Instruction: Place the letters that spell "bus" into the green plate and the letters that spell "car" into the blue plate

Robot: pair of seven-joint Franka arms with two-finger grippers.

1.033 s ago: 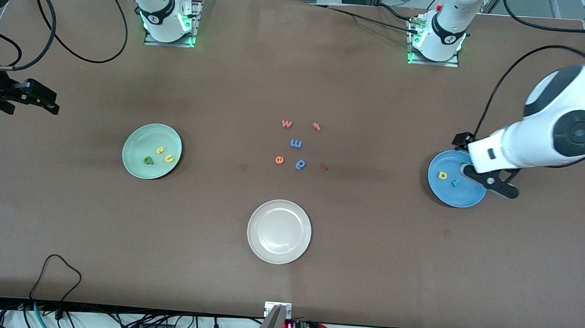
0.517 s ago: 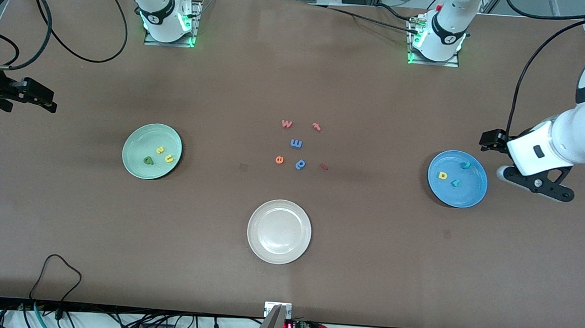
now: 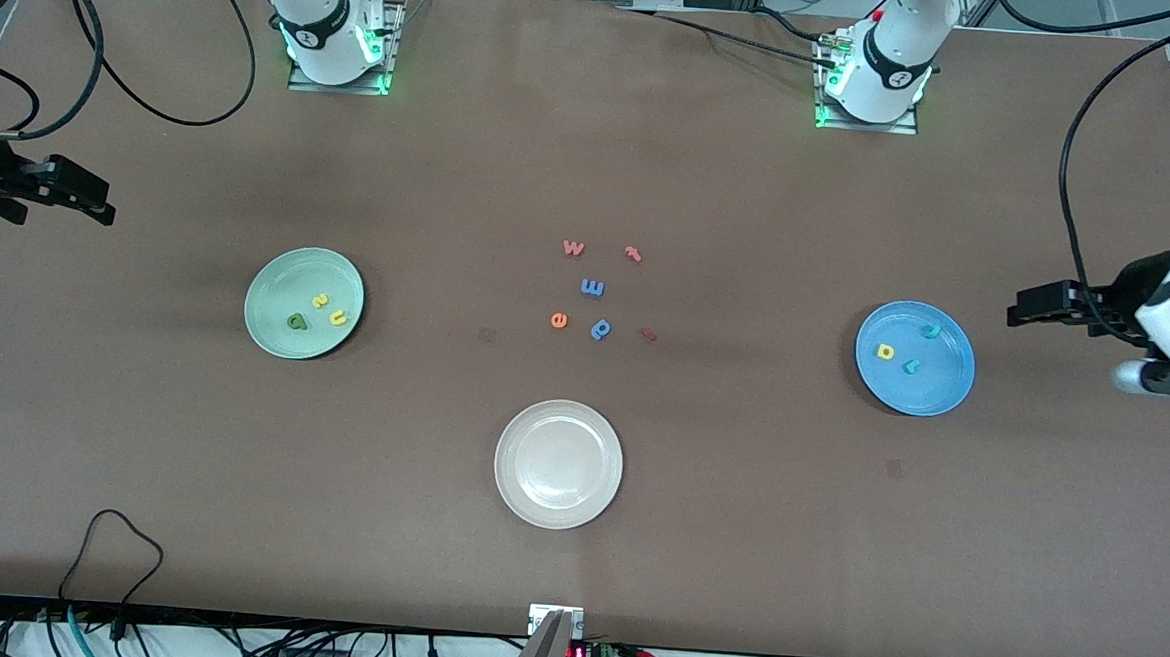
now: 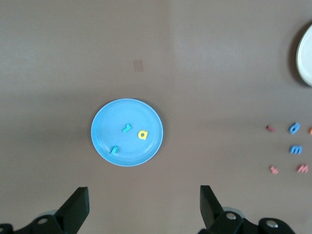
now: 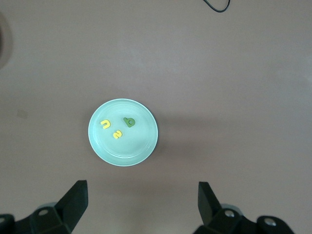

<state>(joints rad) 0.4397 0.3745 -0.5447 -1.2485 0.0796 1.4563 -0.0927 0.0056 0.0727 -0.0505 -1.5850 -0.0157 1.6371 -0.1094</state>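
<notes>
The green plate (image 3: pixel 304 303) (image 5: pixel 123 132) lies toward the right arm's end and holds a green b (image 3: pixel 296 321), a yellow s (image 3: pixel 320 301) and a yellow u (image 3: pixel 338 318). The blue plate (image 3: pixel 915 358) (image 4: pixel 126 132) lies toward the left arm's end and holds a yellow a (image 3: pixel 885 351), a teal c (image 3: pixel 931 332) and a teal r (image 3: pixel 910 366). My left gripper (image 4: pixel 144 202) hangs open and empty over bare table beside the blue plate, at the table's end. My right gripper (image 5: pixel 141 200) is open and empty over bare table beside the green plate.
A white plate (image 3: pixel 558 463) sits empty near the front camera. Loose letters lie mid-table: pink w (image 3: pixel 573 248), red t (image 3: pixel 633 254), blue m (image 3: pixel 592 288), orange e (image 3: pixel 559 319), blue p (image 3: pixel 601 328) and a small red piece (image 3: pixel 649 334). A cable loop (image 3: pixel 113 544) lies near the front edge.
The left arm has pulled away from over the blue plate toward the table's end, uncovering the teal c in the plate. The right arm has hardly moved.
</notes>
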